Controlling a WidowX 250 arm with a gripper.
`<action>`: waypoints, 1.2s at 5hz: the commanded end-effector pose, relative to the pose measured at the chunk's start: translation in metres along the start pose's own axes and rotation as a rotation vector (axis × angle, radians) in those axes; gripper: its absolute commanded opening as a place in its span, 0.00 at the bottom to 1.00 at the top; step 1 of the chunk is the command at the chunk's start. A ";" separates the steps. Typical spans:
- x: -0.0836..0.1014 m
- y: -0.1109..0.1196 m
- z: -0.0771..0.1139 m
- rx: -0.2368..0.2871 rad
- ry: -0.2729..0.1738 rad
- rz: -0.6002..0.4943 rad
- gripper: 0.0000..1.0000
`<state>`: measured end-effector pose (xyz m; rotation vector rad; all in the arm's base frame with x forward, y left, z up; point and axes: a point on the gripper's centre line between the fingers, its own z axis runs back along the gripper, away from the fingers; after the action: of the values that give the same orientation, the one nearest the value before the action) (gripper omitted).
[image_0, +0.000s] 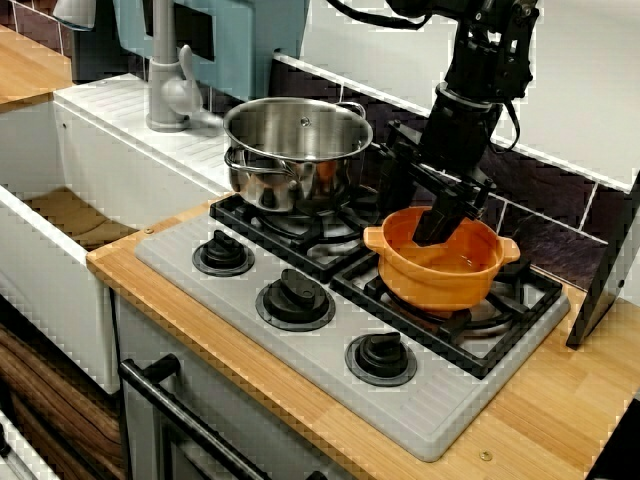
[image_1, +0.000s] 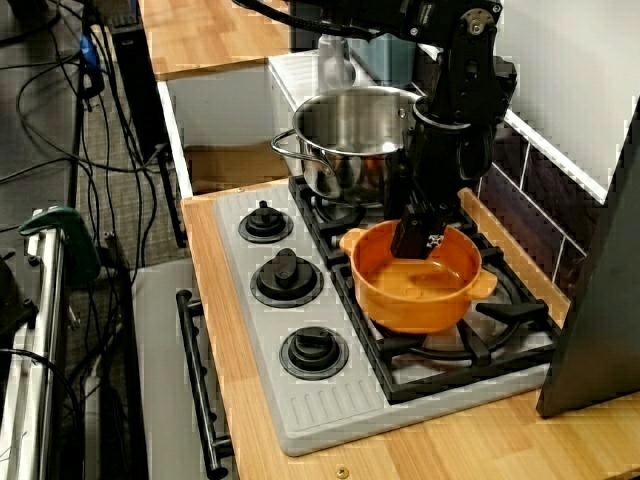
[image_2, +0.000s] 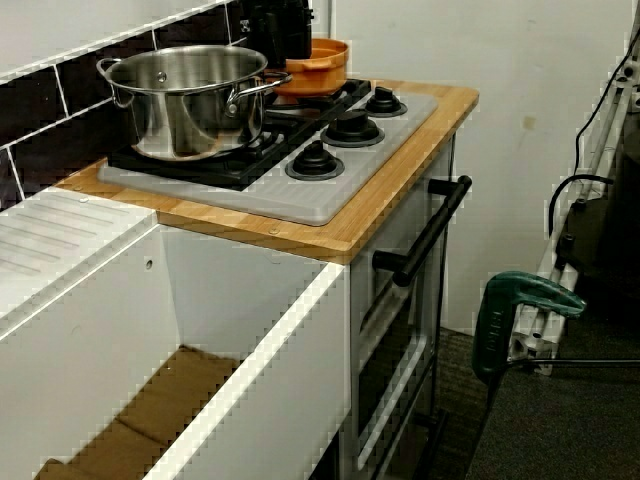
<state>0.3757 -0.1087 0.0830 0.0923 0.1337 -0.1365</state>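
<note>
In the view from the front of the stove, the gripper is seen lowered into the orange pot, which stands on the right-hand burner grate. Whether the jaws are apart or closed cannot be told. A steel pot is set on the rear left burner, near the orange pot but not touching it. 3 knobs are lined along the grey panel.

In the view from the knob side, the gripper is dipped inside the orange pot near its far rim, with the steel pot just behind.

In the view from the sink end, the orange pot is partly hidden behind the steel pot; the fingertips are not shown.
</note>
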 end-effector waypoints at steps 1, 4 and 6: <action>-0.007 0.001 0.019 0.010 -0.054 0.018 0.00; -0.034 0.024 0.051 -0.039 -0.136 -0.017 0.00; -0.055 0.047 0.071 -0.114 -0.201 0.000 0.00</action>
<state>0.3429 -0.0668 0.1435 -0.0306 0.0139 -0.1467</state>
